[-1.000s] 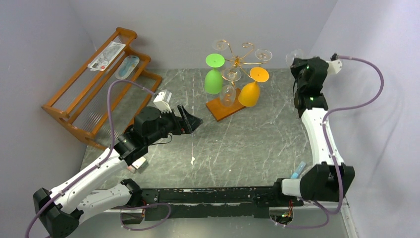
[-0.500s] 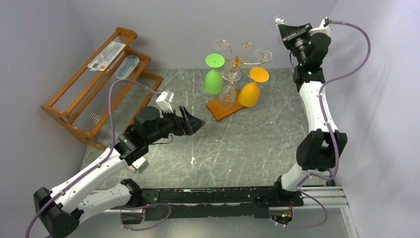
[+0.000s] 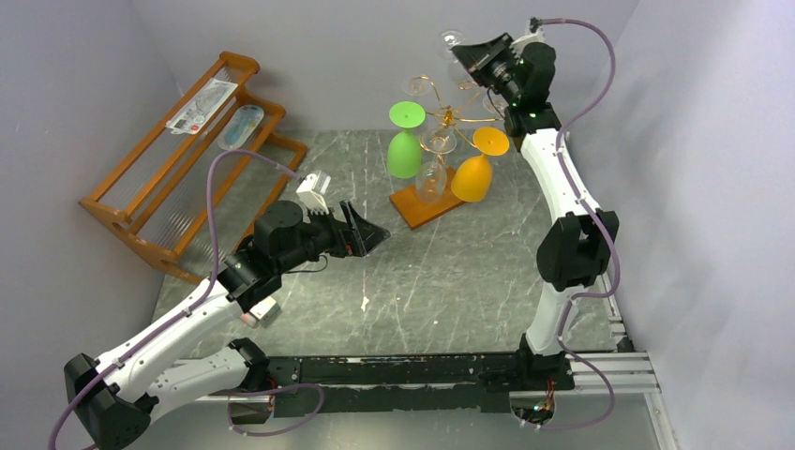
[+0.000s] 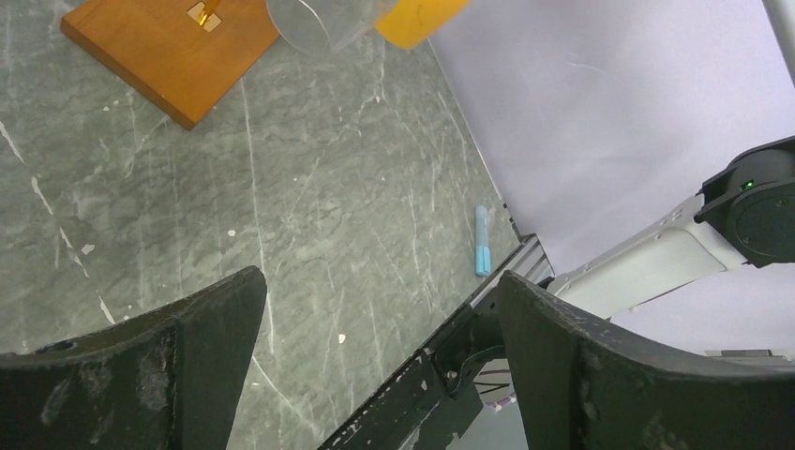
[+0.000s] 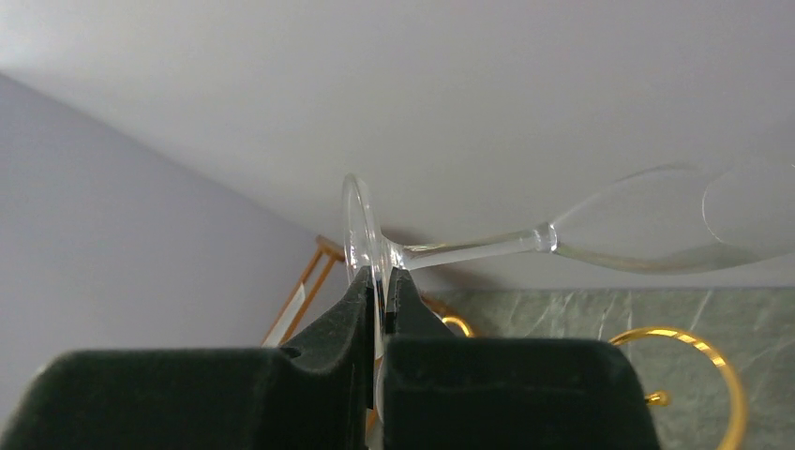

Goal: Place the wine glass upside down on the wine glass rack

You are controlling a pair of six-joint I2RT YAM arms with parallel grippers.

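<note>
Step in hand: carrying, not yet hanging. Right tool (image 5: pixel 384 286) is clamped narrow on the foot disc of the clear wine glass (image 5: pixel 469 248); the stem runs down and the bowl hangs below, already inverted.

The glass is in the air above and just behind the gold wire rack (image 3: pixel 448 114), near the back wall, touching nothing but the tool.

The rack already carries a green glass (image 3: pixel 404 155), an orange glass (image 3: pixel 472 178) and clear ones, all bowl-down.

Next move, as I judge it: slide the stem into a free curl so the foot rests on the wire.

Right arm is stretched tall, wrist bent over the rack. Left arm is low and folded, its left tool (image 4: pixel 380 281) spread wide and empty above the table (image 4: pixel 328 216).
</note>
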